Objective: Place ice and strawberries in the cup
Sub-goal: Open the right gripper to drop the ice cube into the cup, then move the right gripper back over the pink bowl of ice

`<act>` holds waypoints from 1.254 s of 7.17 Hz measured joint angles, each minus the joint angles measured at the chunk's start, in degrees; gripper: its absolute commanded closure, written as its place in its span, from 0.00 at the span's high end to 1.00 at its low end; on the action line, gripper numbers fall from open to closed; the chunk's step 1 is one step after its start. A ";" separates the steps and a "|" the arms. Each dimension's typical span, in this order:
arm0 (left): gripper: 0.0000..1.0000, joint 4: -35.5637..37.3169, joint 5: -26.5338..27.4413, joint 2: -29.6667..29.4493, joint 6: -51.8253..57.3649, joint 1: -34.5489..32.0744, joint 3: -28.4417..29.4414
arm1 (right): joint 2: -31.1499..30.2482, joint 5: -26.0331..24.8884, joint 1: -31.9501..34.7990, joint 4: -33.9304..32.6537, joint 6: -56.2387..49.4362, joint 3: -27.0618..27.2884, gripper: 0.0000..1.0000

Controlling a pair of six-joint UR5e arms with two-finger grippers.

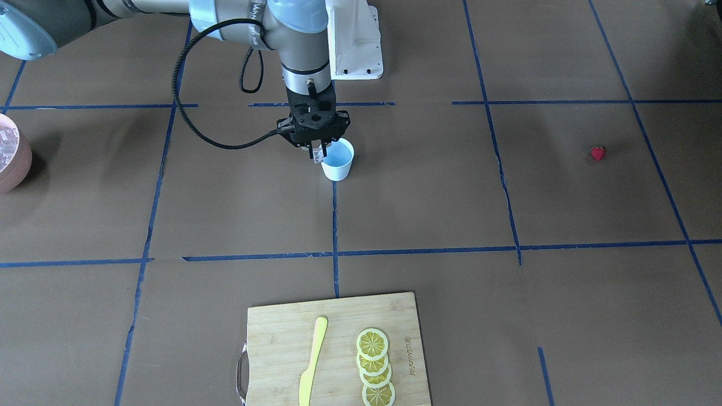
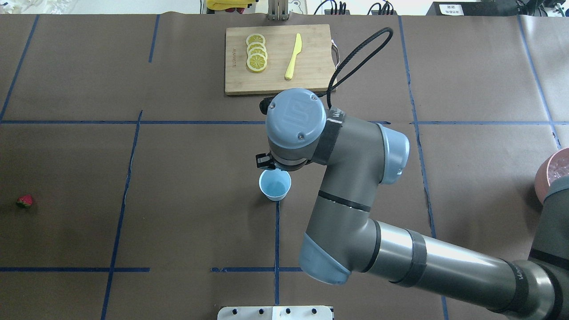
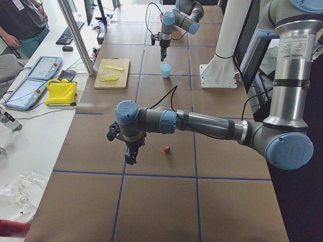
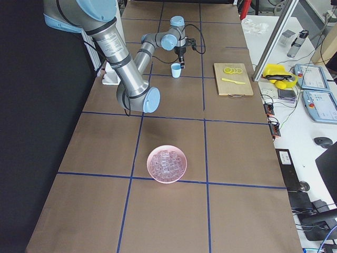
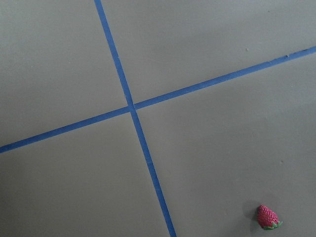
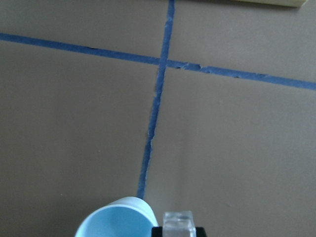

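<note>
I cannot tell how far my left gripper (image 3: 130,157) is open. It hovers over the left end of the table. My right gripper (image 1: 318,151) hangs at the cup (image 1: 337,160), mid-table. The strawberry (image 3: 167,149) lies on the table near the left gripper, apart from it. The right jaws are closed narrowly on one ice cube (image 6: 177,223), just beside the cup's rim.

White cup (image 1: 337,170) w/ lt-blue inside, red strawberry (image 1: 598,153), clear ice (image 6: 178,223)

Right gripper (image 1: 317,153) pinches an ice cube (image 6: 178,222); left gripper (image 3: 130,158) points down.
</note>
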 measured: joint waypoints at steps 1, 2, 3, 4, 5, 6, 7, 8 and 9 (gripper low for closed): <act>1.00 -0.01 0.00 0.01 0.00 0.01 0.01 | 1.15 -1.01 -1.37 -0.11 0.71 -1.35 0.09; 1.00 -0.01 0.00 0.07 0.00 0.03 0.04 | 1.60 -1.69 -2.17 -0.15 0.96 -1.94 0.64; 1.00 -0.01 0.00 0.12 0.00 0.05 0.05 | 1.66 -1.98 -2.54 -0.19 1.05 -2.09 0.97; 1.00 -0.01 0.00 0.15 0.00 0.07 0.06 | 1.56 -2.05 -2.69 -0.25 1.08 -2.14 0.98; 1.00 -0.01 0.00 0.16 0.00 0.07 0.06 | 1.39 -2.04 -2.73 -0.30 1.07 -2.16 0.98; 1.00 -0.01 0.00 0.16 0.00 0.07 0.06 | 1.33 -1.99 -2.74 -0.33 1.04 -2.09 0.98; 1.00 -0.01 0.00 0.15 0.02 0.06 0.06 | 1.35 -1.97 -2.73 -0.34 1.02 -2.00 0.98; 1.00 -0.04 0.02 0.08 0.06 0.05 0.09 | 1.49 -1.94 -2.71 -0.32 1.05 -1.94 0.98; 1.00 -0.07 0.04 0.03 0.08 0.05 0.10 | 1.72 -1.90 -2.69 -0.29 1.13 -1.88 0.98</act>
